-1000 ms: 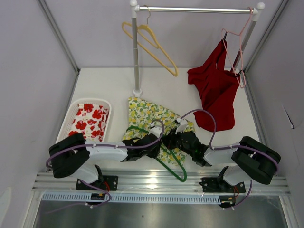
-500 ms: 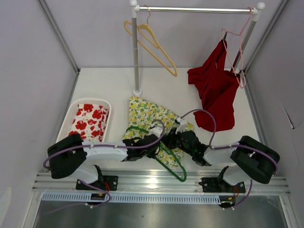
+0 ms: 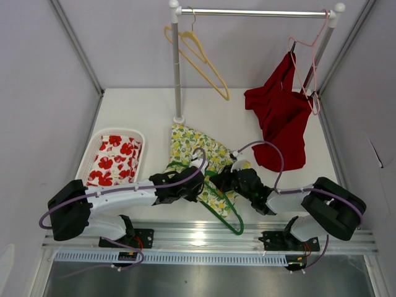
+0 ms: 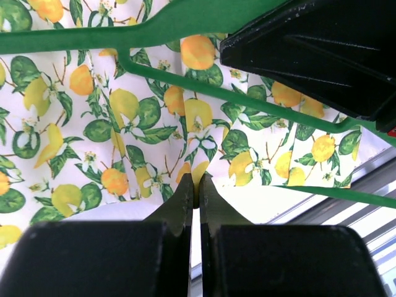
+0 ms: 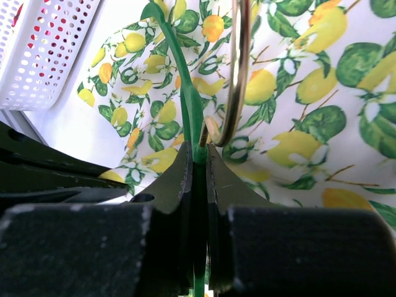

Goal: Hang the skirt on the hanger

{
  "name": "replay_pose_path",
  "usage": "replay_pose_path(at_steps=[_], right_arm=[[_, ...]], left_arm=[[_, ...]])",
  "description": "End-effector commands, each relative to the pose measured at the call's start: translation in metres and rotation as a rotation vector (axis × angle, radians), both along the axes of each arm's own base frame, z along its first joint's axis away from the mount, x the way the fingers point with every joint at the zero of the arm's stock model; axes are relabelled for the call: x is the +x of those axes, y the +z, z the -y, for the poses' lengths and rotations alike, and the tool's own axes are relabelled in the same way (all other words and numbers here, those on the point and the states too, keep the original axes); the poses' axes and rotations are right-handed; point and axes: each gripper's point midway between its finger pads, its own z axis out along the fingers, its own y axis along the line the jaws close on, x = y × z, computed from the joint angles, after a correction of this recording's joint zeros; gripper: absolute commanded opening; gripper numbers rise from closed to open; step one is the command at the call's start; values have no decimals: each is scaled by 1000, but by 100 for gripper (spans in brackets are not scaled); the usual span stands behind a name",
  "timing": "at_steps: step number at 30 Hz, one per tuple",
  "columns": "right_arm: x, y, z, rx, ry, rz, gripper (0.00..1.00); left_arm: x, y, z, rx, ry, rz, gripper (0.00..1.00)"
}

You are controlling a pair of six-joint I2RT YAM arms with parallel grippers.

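Our left gripper (image 4: 195,185), pinched on the skirt (image 3: 199,150) hem, has lifted up; right gripper (image 5: 199,156) clamps the hanger (image 3: 226,218). We're shifting fabric, nothing hung yet.

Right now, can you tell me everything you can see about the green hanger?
The green hanger is thin and smooth and looks like plastic, with a curved metal hook at the top. It lies across the lemon-print skirt, and one corner pokes out past the cloth. The right gripper is shut on its green neck, just below the hook. I cannot tell whether any part of it is tucked inside the skirt.
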Motion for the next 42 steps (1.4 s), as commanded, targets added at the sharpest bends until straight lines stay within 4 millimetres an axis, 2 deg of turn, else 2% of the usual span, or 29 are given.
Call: replay_pose_path(at_steps=[1, 3, 8, 9, 12, 16, 21, 27, 32, 42], right_arm=[[-12, -67, 44, -274, -41, -88, 0], [-17, -68, 38, -275, -20, -88, 0], [-26, -75, 29, -293, -6, -95, 0], [-27, -77, 29, -296, -8, -99, 0], [-23, -77, 30, -313, -20, -99, 0], [-20, -71, 30, -293, -28, -98, 0], [-15, -67, 39, -270, -46, -108, 0], [-14, -68, 41, -255, -48, -119, 0], [-14, -67, 41, -242, -42, -129, 0], [-14, -67, 39, -211, -24, -151, 0]], left_arm=[[-2, 16, 4, -3, -67, -21, 0], [-7, 16, 13, -23, -121, -35, 4], [-15, 25, 42, -125, -205, -26, 30], [-20, 27, 49, -134, -236, -23, 38], [-29, 28, 65, -137, -288, -1, 46], [-42, 27, 84, -149, -334, 15, 48], [-56, 13, 99, -138, -374, 29, 46], [-64, -1, 112, -106, -432, 99, 53], [-63, 0, 126, -107, -450, 200, 57], [-63, -20, 127, -62, -421, 368, 58]])
